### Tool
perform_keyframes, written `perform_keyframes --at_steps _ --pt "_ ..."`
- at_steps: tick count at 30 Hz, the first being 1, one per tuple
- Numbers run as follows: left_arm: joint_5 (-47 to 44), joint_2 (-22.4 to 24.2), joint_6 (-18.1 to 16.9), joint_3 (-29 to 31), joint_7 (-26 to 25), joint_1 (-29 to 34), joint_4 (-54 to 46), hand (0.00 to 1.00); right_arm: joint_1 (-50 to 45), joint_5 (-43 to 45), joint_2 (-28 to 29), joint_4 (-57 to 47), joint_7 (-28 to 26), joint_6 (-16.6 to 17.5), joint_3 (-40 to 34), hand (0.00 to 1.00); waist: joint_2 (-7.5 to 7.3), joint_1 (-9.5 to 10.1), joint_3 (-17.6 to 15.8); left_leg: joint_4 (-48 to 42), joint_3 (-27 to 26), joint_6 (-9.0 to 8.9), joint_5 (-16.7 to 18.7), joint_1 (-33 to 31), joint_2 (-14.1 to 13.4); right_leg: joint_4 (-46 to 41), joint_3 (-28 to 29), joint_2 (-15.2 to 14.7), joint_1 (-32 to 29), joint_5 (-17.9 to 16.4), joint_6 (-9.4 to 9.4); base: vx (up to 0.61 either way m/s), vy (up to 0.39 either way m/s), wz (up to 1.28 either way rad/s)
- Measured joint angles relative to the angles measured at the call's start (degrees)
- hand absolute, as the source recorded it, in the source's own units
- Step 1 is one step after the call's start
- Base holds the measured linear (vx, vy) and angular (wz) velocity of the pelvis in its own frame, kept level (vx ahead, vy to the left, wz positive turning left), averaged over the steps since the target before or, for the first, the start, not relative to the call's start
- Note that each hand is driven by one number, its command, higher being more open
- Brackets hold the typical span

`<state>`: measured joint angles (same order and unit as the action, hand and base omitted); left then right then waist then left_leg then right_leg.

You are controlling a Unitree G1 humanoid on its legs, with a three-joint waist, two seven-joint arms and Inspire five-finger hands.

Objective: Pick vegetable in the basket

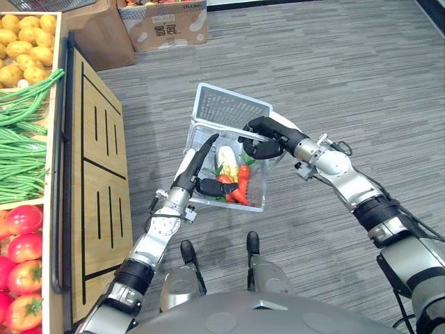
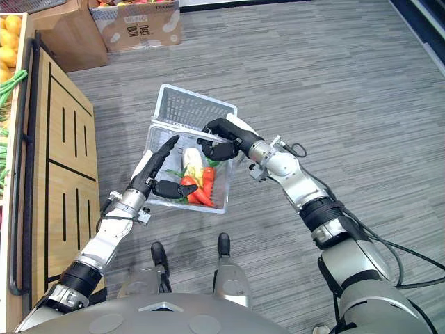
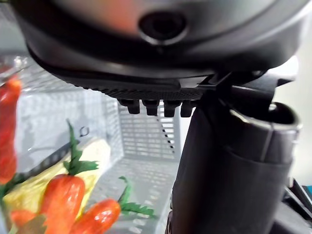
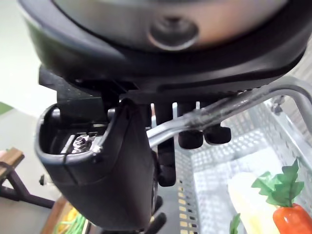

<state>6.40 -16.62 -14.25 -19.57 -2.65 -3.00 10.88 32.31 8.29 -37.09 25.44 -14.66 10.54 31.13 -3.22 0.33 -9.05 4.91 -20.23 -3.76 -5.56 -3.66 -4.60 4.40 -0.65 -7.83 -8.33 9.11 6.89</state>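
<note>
A white mesh basket (image 1: 233, 104) hangs in the air in front of me. It holds orange carrots (image 1: 243, 182), a pale white-yellow vegetable (image 1: 226, 157) and a red one (image 1: 224, 179). My right hand (image 1: 268, 136) is at the basket's far right rim, its fingers curled round the metal handle (image 4: 234, 105). My left hand (image 1: 195, 167) lies along the basket's left wall with straight fingers, its thumb reaching across the near side. The left wrist view looks past the hand at the carrots (image 3: 63, 200) and the mesh wall.
A wooden produce stand (image 1: 97, 174) runs along the left, with yellow potatoes (image 1: 24, 42), green beans (image 1: 21, 139) and tomatoes (image 1: 21, 250) in its bins. Cardboard boxes (image 1: 167, 24) stand at the far end. Grey carpet spreads to the right.
</note>
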Motion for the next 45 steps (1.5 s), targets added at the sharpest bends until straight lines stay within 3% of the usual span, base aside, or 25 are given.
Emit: perform_keyframes --at_steps 10,13,20,29,33,38,45 --pt "-9.08 -4.89 0.38 -10.95 3.43 3.76 -14.34 1.00 0.53 -0.57 -2.05 1.42 1.13 0.01 1.63 0.00 0.72 0.28 -0.41 -0.01 1.07 -0.22 0.17 -0.96 -0.07 -0.21 -0.84 0.01 -0.40 0.02 -0.02 0.00 -0.001 0.05" --pt "-11.28 -4.68 -2.26 -13.49 4.62 3.54 -20.93 1.00 0.55 -2.74 -1.09 3.81 1.16 -0.01 4.71 0.00 1.13 0.75 -0.61 0.00 1.44 -0.21 0.16 -0.96 -0.09 -0.55 -0.93 0.02 -0.35 0.06 -0.01 -0.01 -0.004 0.05" --pt "-15.50 -5.85 -4.27 -14.21 4.77 3.89 -24.88 1.00 0.55 -5.07 -0.76 6.32 1.29 -0.15 5.73 0.00 3.03 0.84 -1.60 0.22 2.58 -0.23 0.07 -1.08 -0.13 -1.30 -0.94 0.16 -0.60 0.06 0.00 0.00 0.001 0.02" --pt "-17.66 -9.09 -4.30 -16.62 5.99 6.44 -30.27 1.00 0.63 -5.86 -0.21 8.47 1.72 -0.15 5.73 0.00 3.04 0.99 -1.66 0.21 3.48 0.27 -0.96 -1.76 -0.09 -1.18 -2.20 0.10 -0.74 -0.26 -0.35 0.00 -0.006 0.05" --pt "-17.98 -9.27 -4.37 -14.73 5.89 10.20 -31.30 1.00 0.50 -6.30 0.31 8.68 1.87 -0.15 5.63 0.00 2.95 1.10 -1.67 0.12 3.66 0.37 -1.05 -1.76 -0.04 -1.10 -2.43 0.06 -0.58 -0.26 -0.35 0.00 -0.002 0.01" --pt "-17.39 -9.70 -4.35 -7.46 5.67 16.94 -30.96 1.00 -2.84 -7.64 1.77 10.12 2.57 -0.12 2.33 0.00 2.82 1.31 -1.64 0.20 4.96 0.38 -1.28 -1.74 -0.05 -0.36 -3.78 -0.01 0.59 -0.26 -0.35 0.01 -0.005 0.13" --pt "-14.97 -7.46 -4.25 8.13 3.09 24.46 -23.86 1.00 -12.72 -9.72 4.19 10.69 3.11 -0.13 -7.56 0.00 1.92 2.71 -1.46 0.23 6.26 0.36 -1.50 -1.53 -0.06 -0.01 -5.35 -0.09 1.76 -0.42 -0.46 0.00 0.000 0.09"
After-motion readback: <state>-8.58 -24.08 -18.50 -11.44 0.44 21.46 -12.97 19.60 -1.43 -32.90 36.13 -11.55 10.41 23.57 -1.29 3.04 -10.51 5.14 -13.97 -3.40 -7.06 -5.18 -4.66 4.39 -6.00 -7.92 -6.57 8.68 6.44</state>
